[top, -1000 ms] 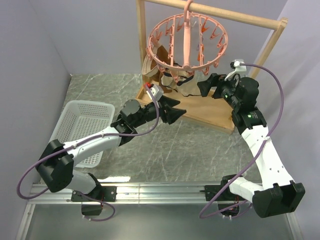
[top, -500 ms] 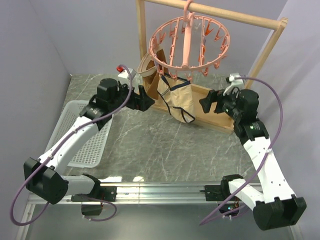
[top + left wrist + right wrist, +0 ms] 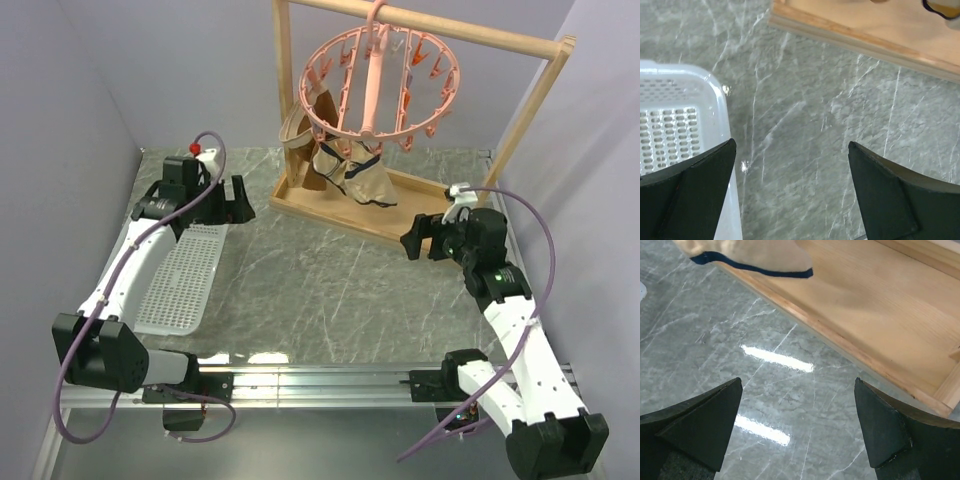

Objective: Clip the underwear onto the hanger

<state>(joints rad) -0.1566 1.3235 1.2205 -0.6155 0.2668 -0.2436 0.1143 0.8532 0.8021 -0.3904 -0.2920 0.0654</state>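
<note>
Underwear (image 3: 362,182) hangs from the hanger (image 3: 372,90). Left jaws and right jaws stand wide apart, holding nothing

From above, the pegs (image 3: 432,68) on the hanger (image 3: 372,80) were too small for me to tell which ones, if any, held the underwear (image 3: 362,178). My right wrist camera caught only its blurred lower hem, cut off at the top edge. My left one cropped the basket (image 3: 722,115) at the left edge and the wooden rack (image 3: 865,22) at the top.
</note>
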